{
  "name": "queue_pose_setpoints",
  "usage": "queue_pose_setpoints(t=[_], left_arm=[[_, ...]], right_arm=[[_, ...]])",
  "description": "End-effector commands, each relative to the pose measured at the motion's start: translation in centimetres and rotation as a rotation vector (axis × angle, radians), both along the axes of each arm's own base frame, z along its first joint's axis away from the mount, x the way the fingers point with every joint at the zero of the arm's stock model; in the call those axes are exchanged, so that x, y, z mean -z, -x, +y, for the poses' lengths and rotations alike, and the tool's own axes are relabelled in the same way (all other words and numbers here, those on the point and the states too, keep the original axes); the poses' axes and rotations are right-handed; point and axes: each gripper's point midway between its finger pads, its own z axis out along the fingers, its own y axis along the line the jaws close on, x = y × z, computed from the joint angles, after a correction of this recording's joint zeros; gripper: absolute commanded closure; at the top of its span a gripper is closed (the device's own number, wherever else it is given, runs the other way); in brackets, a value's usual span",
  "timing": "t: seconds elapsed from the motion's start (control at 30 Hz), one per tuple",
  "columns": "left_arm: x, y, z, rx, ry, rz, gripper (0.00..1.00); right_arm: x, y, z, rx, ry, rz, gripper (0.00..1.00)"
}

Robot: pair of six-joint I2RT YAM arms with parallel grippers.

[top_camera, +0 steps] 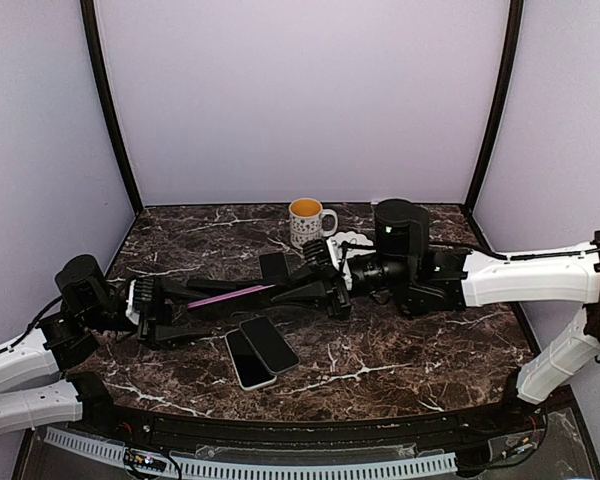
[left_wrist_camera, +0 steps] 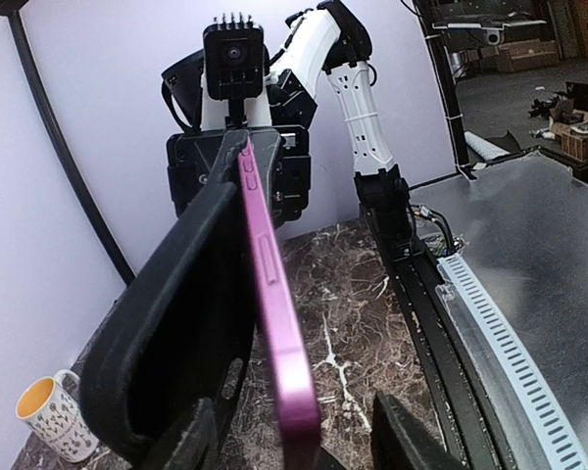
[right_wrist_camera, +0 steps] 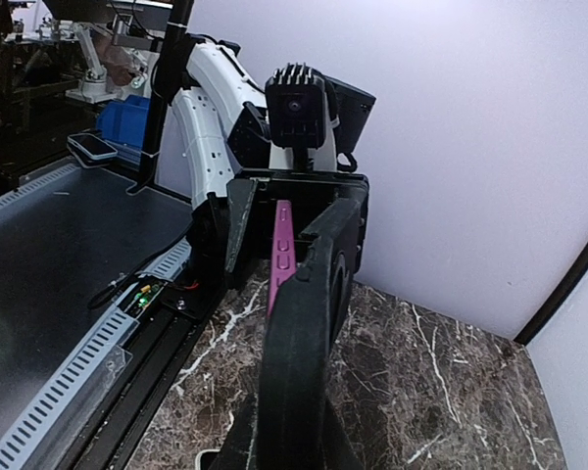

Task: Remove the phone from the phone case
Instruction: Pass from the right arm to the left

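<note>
While both arms hold the work up over the middle of the marble table, the phone is part-way out. Its pink edge runs straight between the two grippers. The black phone case bows away from it along one side, apart at the left gripper's end and meeting it toward the right gripper. Not free yet.

Right gripper: jaws closed down to almost nothing on the end of the case, where the phone's tip runs into the same pinch (whether the pads bear on the phone too, cannot tell).

Left gripper: jaws partly open, straddling the phone's pink edge alone, with the case outside them. A bare gap shows between one finger and the pink edge, so I read it as loose, not clamped.

Step in hand, by my judgement: peeling the case off, about mid-way. The next move calls for the left jaws to close on the pink edge alone, with the case kept outside the pinch. Then the right lets go.

Also on the table: two loose handsets on the near side of the work, mug behind it.
</note>
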Motion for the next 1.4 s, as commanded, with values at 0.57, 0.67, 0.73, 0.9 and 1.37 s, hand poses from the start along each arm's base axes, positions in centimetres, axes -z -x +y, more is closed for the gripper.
queue_pose_setpoints(t=[0.57,0.67,0.73,0.9,1.37], left_arm=[[-1.3,-0.6,0.1,-0.034,0.011,-0.059,0.68],[-1.0,-0.7,0.0,-0.032,0.003,-0.055,0.71],[-0.8,-0.8,-0.1,-0.030,-0.006,-0.047,0.72],[-0.4,-1.0,-0.2,-0.032,-0.021,-0.035,0.73],[0.4,-2.7,0.1,-0.128,-0.065,-0.076,0.70]], right_arm=[[-1.6,-2.8,-0.4,0.240,0.015,-0.245,1.00],[-1.6,-2.7,-0.4,0.233,0.019,-0.243,1.00],[-1.7,-2.7,-0.4,0.230,0.016,-0.244,1.00],[-2.1,-2.7,-0.3,0.234,0.002,-0.251,1.00],[-2.4,-2.8,-0.2,0.235,0.025,-0.249,1.00]])
